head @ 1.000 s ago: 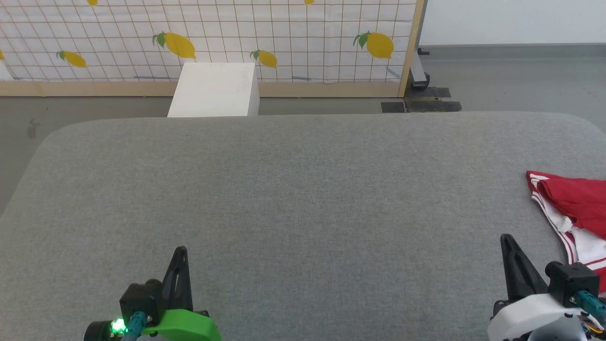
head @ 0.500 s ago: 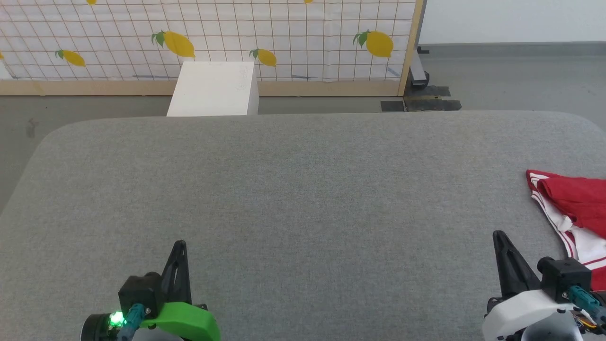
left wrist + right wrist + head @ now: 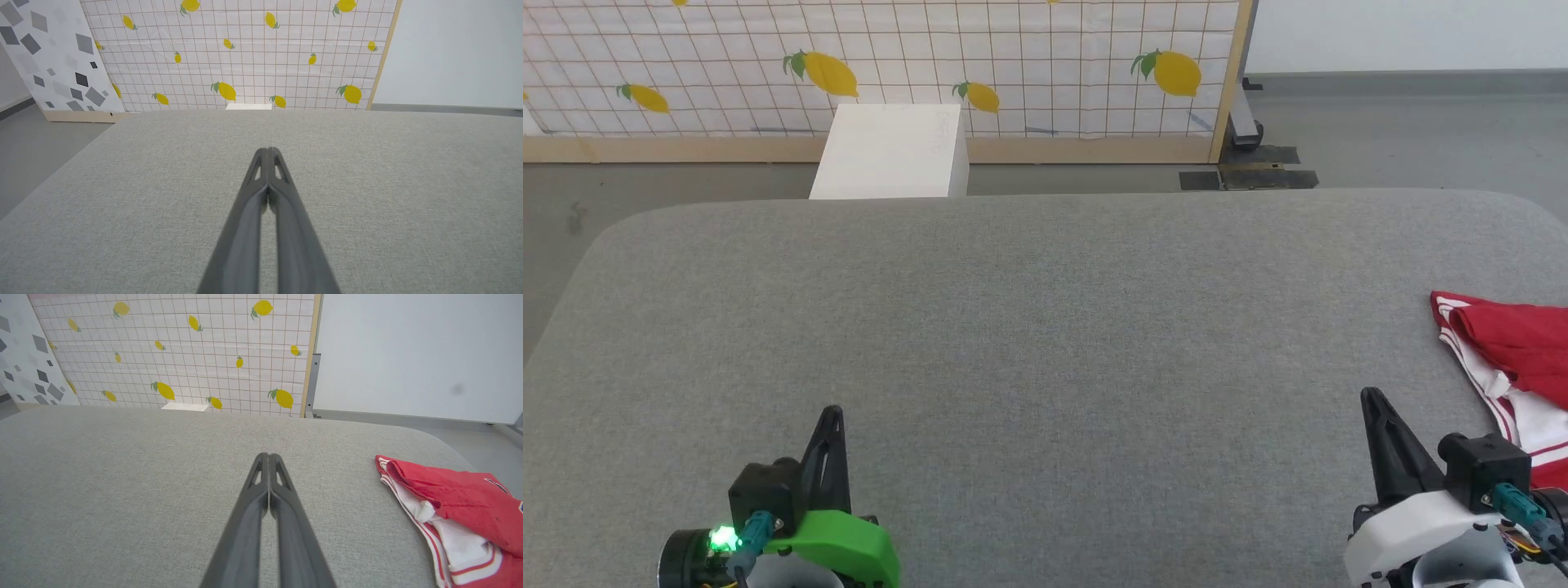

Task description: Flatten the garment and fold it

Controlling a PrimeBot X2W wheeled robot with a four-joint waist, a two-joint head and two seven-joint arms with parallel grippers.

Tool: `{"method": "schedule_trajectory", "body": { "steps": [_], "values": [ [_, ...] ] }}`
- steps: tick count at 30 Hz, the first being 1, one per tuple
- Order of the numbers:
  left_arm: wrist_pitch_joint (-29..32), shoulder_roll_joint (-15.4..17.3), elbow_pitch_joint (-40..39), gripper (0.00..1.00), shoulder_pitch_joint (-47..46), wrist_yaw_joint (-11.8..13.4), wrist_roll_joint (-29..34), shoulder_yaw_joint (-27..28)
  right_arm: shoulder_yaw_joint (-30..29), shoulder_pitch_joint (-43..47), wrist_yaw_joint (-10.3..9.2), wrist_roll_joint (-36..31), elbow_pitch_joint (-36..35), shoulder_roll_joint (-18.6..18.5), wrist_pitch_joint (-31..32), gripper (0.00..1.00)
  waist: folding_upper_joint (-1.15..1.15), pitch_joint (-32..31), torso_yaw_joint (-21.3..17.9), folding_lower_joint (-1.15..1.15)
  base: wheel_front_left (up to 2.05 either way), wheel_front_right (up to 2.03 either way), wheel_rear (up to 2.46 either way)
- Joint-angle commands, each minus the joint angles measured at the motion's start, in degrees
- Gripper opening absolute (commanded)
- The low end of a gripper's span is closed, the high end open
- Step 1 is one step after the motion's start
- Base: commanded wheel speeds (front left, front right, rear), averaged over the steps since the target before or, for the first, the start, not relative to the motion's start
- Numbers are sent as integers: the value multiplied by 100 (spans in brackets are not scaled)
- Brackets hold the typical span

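1. The garment (image 3: 1515, 343) is lying bunched up at the right edge of the grey fabric-covered worktop (image 3: 1045, 327). Part of it is running out of the head view's frame.
2. In the right wrist view, its red cloth is sitting folded over a white part edged with red-and-white striped trim. A scrap of dark print is peeking out at its far right.
3. The right hand (image 3: 1372, 402) is sitting at the lower right of the head view. Its two dark fingers are pressing together at the tips and gripping nothing.
4. The garment is lying near this hand, off to its right, and the fingers are not touching the cloth.
5. The left hand (image 3: 832, 420) is sitting at the lower left, well apart from the garment. Its fingers are likewise meeting tip to tip with nothing between them.
6. A green light (image 3: 721, 539) is glowing on the left wrist.
7. Both hands are pointing toward the worktop's far edge. They are not touching the fabric.
8. Beyond that edge, a white box (image 3: 890, 151) is standing on the grey floor (image 3: 1405, 139). It is standing in front of a lemon-print screen (image 3: 1029, 65) with a wooden frame.
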Motion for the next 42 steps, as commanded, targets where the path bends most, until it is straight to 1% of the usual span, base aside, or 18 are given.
{"method": "schedule_trajectory", "body": {
  "steps": [1,42],
  "values": [
    [39,-56,-33,0,-113,-65,91,45,30,-108,-5,-70,-32,6,21,0,0,2,0,0,0,0,0],
    [515,-371,-86,0,-341,-567,738,555,387,-321,-8,-172,-157,9,218,0,0,51,-17,0,0,0,0]
  ]
}}
